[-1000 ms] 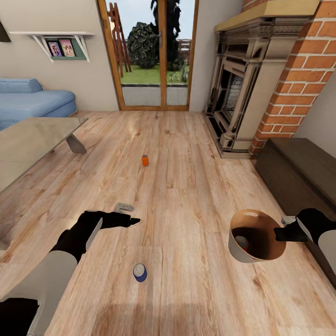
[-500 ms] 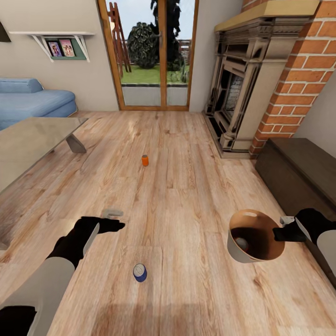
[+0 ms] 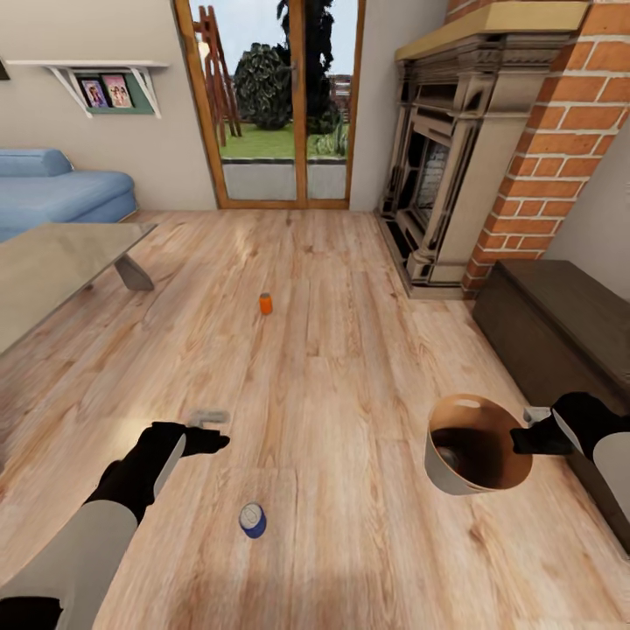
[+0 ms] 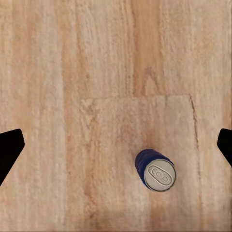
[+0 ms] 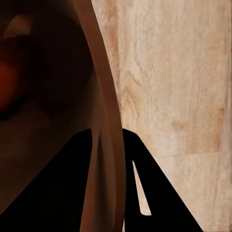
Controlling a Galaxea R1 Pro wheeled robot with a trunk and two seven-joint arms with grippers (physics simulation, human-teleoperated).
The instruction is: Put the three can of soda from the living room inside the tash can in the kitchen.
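Blue can on floor below open left fingers

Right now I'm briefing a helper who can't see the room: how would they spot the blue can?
Start at the glass doors and come straight back along the wood floor, past the small orange can. The blue can stands upright near the robot, nearer to it than the left gripper is. It is the only dark blue one.

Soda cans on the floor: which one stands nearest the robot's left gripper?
The dark blue can, upright below and a little to the right of the left gripper. The orange can stands much farther off, towards the glass doors.
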